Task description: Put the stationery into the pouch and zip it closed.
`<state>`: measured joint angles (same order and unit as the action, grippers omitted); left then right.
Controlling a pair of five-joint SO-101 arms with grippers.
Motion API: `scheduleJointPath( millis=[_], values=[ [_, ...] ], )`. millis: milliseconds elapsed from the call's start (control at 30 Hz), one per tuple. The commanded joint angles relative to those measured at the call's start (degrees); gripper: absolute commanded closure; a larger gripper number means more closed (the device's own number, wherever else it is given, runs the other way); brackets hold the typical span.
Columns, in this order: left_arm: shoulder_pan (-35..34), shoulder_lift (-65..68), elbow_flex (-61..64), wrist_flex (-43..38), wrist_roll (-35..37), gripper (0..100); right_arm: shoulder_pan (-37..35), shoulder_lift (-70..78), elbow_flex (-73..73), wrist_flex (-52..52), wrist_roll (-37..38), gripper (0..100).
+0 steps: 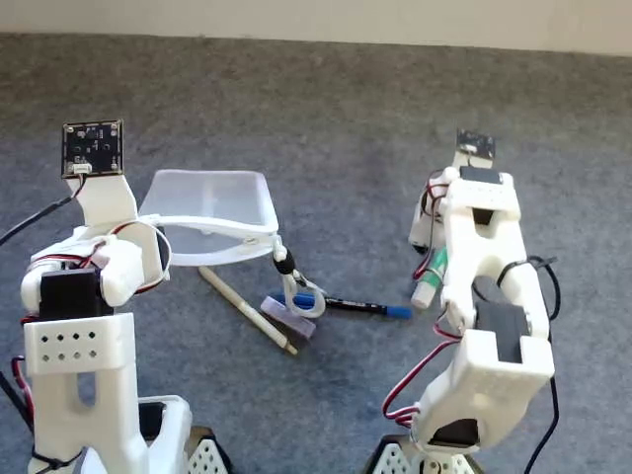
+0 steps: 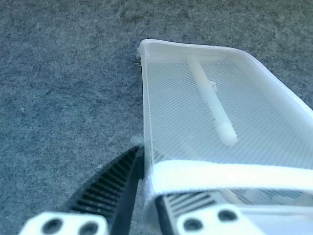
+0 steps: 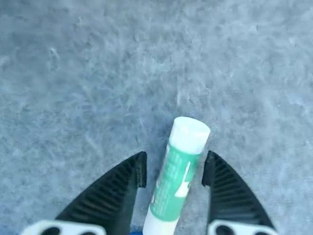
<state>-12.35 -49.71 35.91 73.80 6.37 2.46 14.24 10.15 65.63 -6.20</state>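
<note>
Right tool point(image 3: 175, 164): jaws apart, one on each side of the glue stick point(image 3: 178, 176), with a narrow gap showing on both sides; nothing is gripped yet; the stick lies flat on the worktop point(image 1: 346, 118), cap pointing away from the arm.

Left tool point(image 2: 146, 174): jaws closed on the pouch point(image 2: 161, 112) at the corner of its mouth band, holding the mouth up and toward the arms; a white pen point(image 2: 212, 105) shows through the mesh and appears to lie inside.

Progress, as judged from here: early; one item appears stowed at most. Four items lie loose: the glue stick; a beige pen point(image 1: 247, 311); a purple eraser point(image 1: 288, 318); a blue-capped marker point(image 1: 357, 307). The zip is open along the whole mouth; closing it comes last.

Room and edges:
- the pen, eraser and marker lie bunched just in front of the mouth, between the glue stick and the pouch; a low carry across would likely knock them, so a lift before crossing seems advisable;
- the zip pull point(image 1: 286, 265) and its cord hang at the mouth's end nearer the right arm, touching or just above the eraser; this is a snag point;
- bare worktop lies beyond the pouch and around the right arm; its far edge is well apart from everything;
- the mouth is a shallow slot; the stick will probably need to enter lengthwise.
</note>
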Motion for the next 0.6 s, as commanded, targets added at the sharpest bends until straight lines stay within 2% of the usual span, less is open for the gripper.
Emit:
scheduleJointPath(
  millis=[0,167,333,567],
  values=[
    [-0.13,-1.54,-1.36,0.00,-0.44,99,0.57,2.07,-4.97,-0.13,-0.62,81.4],
    [-0.13,-1.54,-1.36,0.09,-0.44,99,0.57,7.43,-9.27,0.31,-0.62,83.4],
    [-0.13,-1.54,-1.36,0.09,-0.53,99,0.57,7.96,-10.15,0.31,-0.35,99.2],
    [-0.13,-1.54,-1.36,0.00,-0.53,99,0.57,7.78,-10.15,1.71,-0.35,99.3]
  ],
)
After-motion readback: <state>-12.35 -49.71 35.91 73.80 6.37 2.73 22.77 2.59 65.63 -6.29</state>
